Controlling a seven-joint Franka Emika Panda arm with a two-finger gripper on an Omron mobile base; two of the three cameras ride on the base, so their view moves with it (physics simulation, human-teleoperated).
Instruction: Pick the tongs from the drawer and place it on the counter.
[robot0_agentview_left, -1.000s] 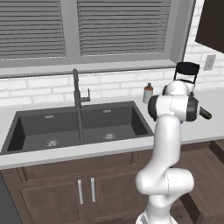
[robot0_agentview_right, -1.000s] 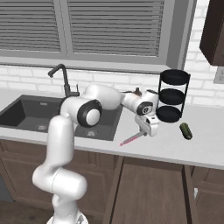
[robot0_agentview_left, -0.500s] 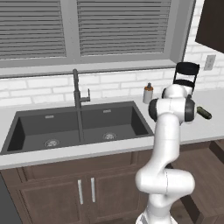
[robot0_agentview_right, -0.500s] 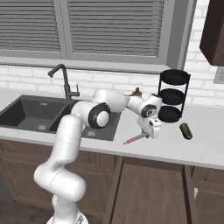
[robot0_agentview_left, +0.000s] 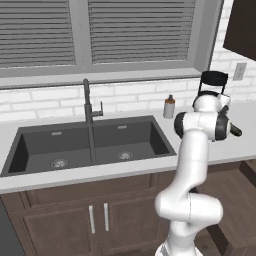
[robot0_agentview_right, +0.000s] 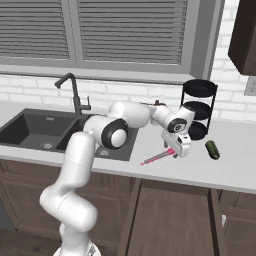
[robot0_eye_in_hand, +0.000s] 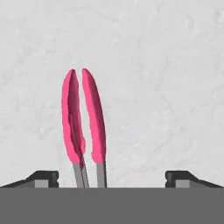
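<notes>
One pair of tongs (robot0_agentview_right: 159, 157) lying flat on the counter (robot0_agentview_right: 235, 172), just below the wide-spread, empty gripper (robot0_agentview_right: 176, 148).

The light grey counter (robot0_agentview_right: 235, 170) carries the tongs (robot0_agentview_right: 159, 156), a tiered rack (robot0_agentview_right: 199, 109) and a dark green object (robot0_agentview_right: 212, 149).

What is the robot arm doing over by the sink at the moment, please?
The arm reaches over the counter right of the sink, its gripper just above the pink tongs. The tongs seem to lie on the counter, and in the hand view the fingers stand wide apart either side of them, so they look released rather than gripped.
</notes>
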